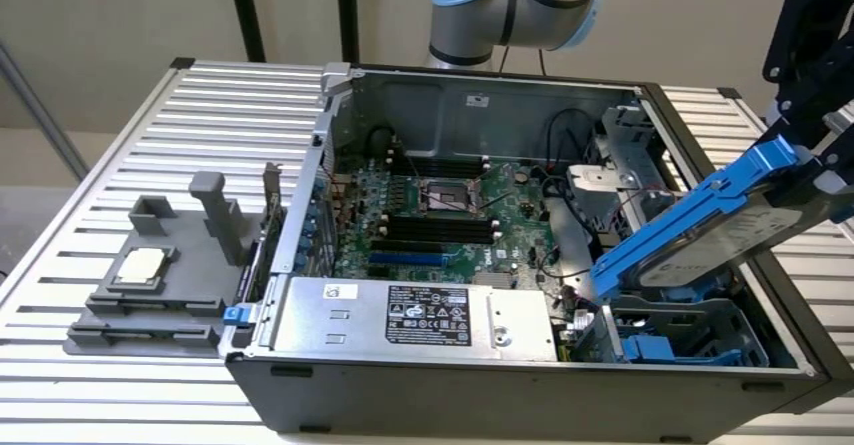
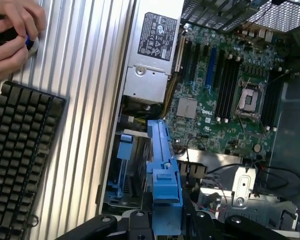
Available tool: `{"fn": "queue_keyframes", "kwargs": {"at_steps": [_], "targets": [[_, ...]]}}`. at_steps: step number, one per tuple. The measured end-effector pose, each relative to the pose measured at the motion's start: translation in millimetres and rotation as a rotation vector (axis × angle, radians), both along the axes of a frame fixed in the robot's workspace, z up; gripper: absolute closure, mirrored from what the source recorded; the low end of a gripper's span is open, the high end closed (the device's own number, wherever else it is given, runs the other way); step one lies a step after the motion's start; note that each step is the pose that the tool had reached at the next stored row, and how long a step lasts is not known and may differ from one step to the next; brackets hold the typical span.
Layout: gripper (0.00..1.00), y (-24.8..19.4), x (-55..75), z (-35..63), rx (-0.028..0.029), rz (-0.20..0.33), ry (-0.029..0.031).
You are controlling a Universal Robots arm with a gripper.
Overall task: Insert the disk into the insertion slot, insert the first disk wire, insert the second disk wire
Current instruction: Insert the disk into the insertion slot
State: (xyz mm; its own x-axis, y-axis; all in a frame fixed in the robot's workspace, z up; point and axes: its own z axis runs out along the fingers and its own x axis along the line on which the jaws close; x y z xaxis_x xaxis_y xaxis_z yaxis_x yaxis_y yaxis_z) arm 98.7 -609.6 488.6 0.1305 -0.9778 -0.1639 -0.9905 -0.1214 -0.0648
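Here the gripper (image 1: 805, 170) is clamped on one end of the disk (image 1: 701, 235) and holds it tilted. The disk's lower end hangs just above the slot (image 1: 674, 337), in the case (image 1: 534, 390) corner at the exterior view's right, not seated. Outside the case, a hand (image 2: 10, 35) is near a keyboard (image 2: 20, 160).

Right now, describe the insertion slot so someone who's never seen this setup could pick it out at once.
Find the open computer case; a silver labelled power supply box lies along its near wall. Beside that box, in the corner on the exterior view's right, is the insertion slot, beneath the tilted disk. Unlike its neighbours, it is an open-topped grey-blue cage with bright blue clips.
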Motion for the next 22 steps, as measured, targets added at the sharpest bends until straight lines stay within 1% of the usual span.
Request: {"fn": "queue_keyframes", "kwargs": {"at_steps": [2,3,4,5,7,8,9,10,14,15,16,17,20,22], "targets": [[0.68,-0.1,-0.1,0.1,0.0000,-0.019,-0.0033],[0.68,0.0,-0.1,0.1,0.0000,-0.025,-0.0067],[0.68,0.0,0.0,0.1,0.0000,-0.028,-0.0131],[0.68,0.0,0.0,0.1,0.0002,-0.030,-0.0224],[0.68,0.0,-0.1,0.1,0.0005,-0.033,-0.0430],[0.68,0.0,-0.1,0.0,0.0005,-0.035,-0.0505],[0.68,0.0,-0.3,0.1,0.0003,-0.036,-0.0557],[0.68,-0.1,-0.8,0.1,0.0003,-0.037,-0.0594],[0.68,-1.3,-3.7,0.2,-0.0005,-0.040,-0.0687],[0.68,-1.5,-4.1,0.2,-0.0014,-0.041,-0.0719],[0.68,-1.7,-4.4,0.2,-0.0029,-0.042,-0.0766],[0.68,-1.8,-4.5,0.2,-0.0056,-0.043,-0.0829],[0.68,-2.0,-4.9,0.2,-0.0167,-0.047,-0.1056],[0.68,-2.1,-5.9,0.1,-0.0243,-0.049,-0.1178]]}}
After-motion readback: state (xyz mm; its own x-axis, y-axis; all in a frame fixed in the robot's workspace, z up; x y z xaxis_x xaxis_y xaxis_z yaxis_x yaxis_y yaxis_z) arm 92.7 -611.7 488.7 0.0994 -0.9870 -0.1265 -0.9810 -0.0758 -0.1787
